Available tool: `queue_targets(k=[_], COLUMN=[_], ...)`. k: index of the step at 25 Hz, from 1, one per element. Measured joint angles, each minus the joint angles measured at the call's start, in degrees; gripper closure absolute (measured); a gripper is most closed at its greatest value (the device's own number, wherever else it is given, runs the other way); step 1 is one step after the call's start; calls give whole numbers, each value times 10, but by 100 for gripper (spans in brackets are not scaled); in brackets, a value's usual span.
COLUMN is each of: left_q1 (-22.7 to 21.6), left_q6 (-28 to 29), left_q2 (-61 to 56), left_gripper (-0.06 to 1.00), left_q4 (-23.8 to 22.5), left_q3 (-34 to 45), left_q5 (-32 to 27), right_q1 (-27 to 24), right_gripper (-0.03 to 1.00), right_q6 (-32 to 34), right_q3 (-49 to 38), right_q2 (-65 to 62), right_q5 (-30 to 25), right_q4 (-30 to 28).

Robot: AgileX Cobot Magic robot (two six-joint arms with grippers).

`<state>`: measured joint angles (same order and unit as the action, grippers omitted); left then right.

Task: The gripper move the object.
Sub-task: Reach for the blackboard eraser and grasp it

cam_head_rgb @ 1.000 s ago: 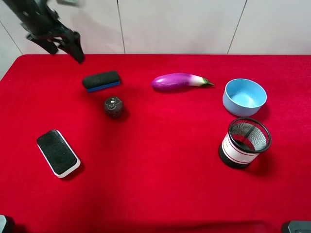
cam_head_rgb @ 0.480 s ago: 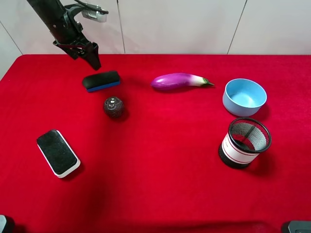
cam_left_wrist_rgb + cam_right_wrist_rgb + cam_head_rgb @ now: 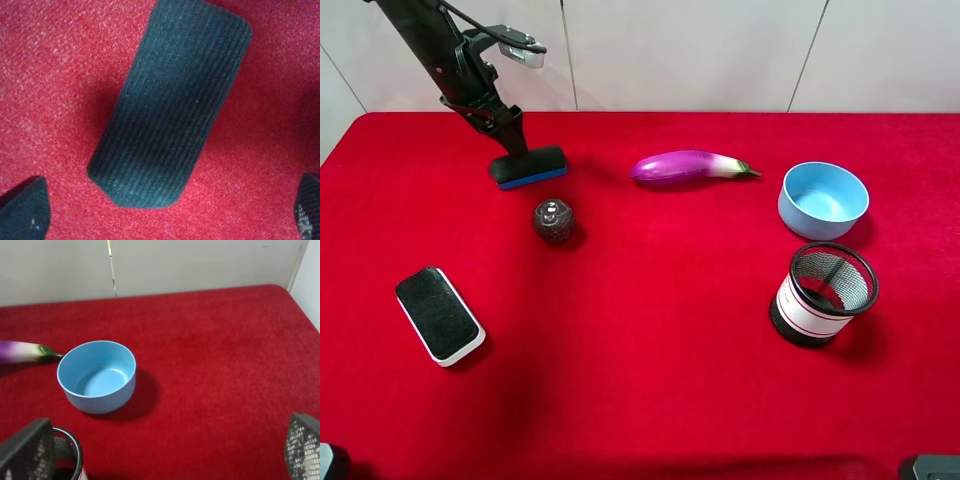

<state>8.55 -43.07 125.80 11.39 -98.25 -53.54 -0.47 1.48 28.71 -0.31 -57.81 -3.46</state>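
The small eraser [image 3: 530, 166] is lying on the left part of the red worktop [image 3: 650, 390], close to the far edge where the cloth is meeting the white wall [image 3: 680, 50]. Its black felt is facing up, and its blue base is showing along the near side. The left claw [image 3: 516, 152] is reaching down from the far left corner and hanging right over the left end of the small eraser. In the left wrist view its fingers [image 3: 22, 212] are standing wide apart, released. One end of the eraser is sitting between them, and neither finger is touching it.

A thin strip of cloth is showing between the small eraser and the far edge. To its right, bare cloth is running on until the purple eggplant [image 3: 690, 166]. A dark round ball [image 3: 553, 221] is sitting just on the near side of the eraser, close but apart. The big eraser [image 3: 440, 314] with the white base is lying well apart, close to the left edge. A wide stretch of red is spreading over the middle and the near side.

On the right, the blue bowl [image 3: 823, 200] and the mesh cup [image 3: 822, 293] are standing near each other. The right claw [image 3: 165, 450] is hanging there spread wide, gripping nothing.

The cloth is looking soft and fuzzy. Thin dark lines are running down the pale wall.
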Motion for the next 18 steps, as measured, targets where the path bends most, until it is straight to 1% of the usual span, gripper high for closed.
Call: queue_targets(k=[7, 18], left_q1=[1, 16], left_q6=[-5, -7], left_q2=[0, 0], left_gripper=[-2, 0], left_q4=[1, 0], left_q3=[0, 0], left_q5=[0, -11], right_q1=[0, 0], right_gripper=[28, 28], right_q6=[0, 0], right_q3=[0, 0], right_q2=[0, 0], right_q5=[0, 0], right_q4=[0, 0])
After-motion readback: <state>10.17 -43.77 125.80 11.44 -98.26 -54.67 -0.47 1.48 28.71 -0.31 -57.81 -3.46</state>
